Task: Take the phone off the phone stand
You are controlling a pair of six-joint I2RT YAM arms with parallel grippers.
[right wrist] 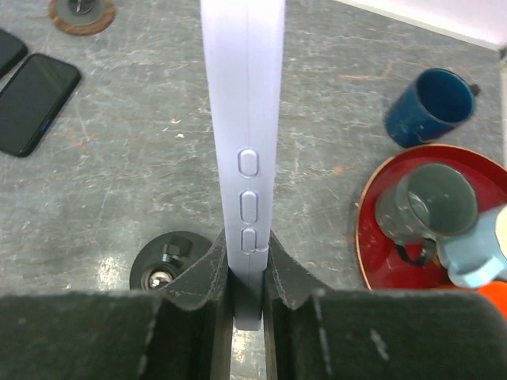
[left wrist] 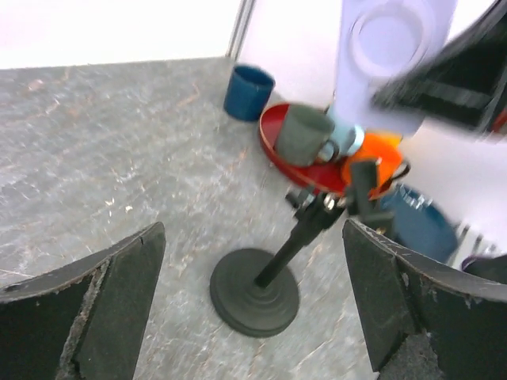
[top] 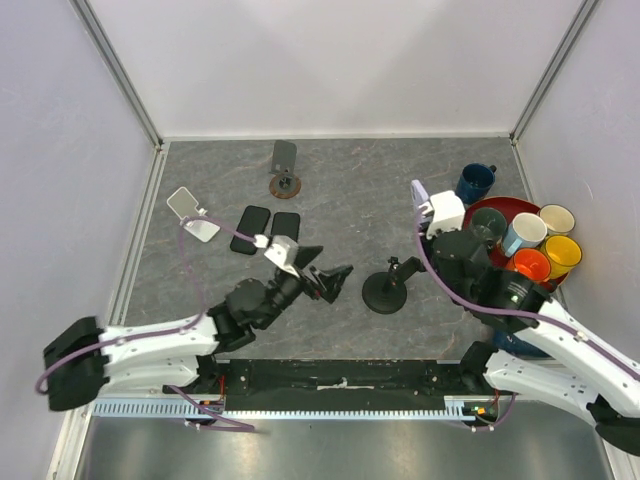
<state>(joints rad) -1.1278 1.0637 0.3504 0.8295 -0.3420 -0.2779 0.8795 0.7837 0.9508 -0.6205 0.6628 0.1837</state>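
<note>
Five mugs (top: pixel 488 222), perhaps, crowd tray (top: pixel 505 203) near phone (right wrist: pixel 242 119).

You're looking at a red tray (top: pixel 512 204) that is carrying a grey mug (top: pixel 488 223) and four other cups (top: pixel 556 218). A navy mug (top: pixel 476 183) is standing just beyond the tray's left rim, and two black phones (top: pixel 251 230) are lying flat well left of the tray.

phone stand (top: pixel 385 290) stood near centre on bench (top: pixel 350 200) | phone (right wrist: pixel 242 119) sat in right gripper (right wrist: pixel 247 265), right of and beyond that stand | two flat phones (top: pixel 250 230) lay left of centre | tray (top: pixel 515 203) at right edge carried mugs (top: pixel 525 233)
</note>
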